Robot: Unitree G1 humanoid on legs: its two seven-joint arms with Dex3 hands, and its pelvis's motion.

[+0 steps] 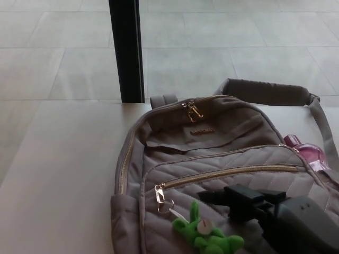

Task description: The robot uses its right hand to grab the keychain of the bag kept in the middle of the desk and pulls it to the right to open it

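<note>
desk edge: the far edge of the desk [63, 159] runs well beyond the right hand [238, 197], just behind the bag's top handle; a black post [126, 50] stands past it on tiled floor.
open room: bare desk lies wide to the hand's left, past the bag; to its right the bag's body and strap [265, 91] fill the space up to the frame edge.
count: one grey quilted bag [206, 159], one green plush keychain [206, 237], three zippers in view, one pink object [307, 153] behind the bag's right side, one robot hand.
right hand: it hovers over the bag's front pocket, black fingers pointing left and holding nothing; i cannot tell how far apart they are.
keychain: lies just left of and nearer than the fingertips, apart from them, hanging from the front zipper pull [160, 194].
front zipper: closed, running just beyond the hand.
</note>
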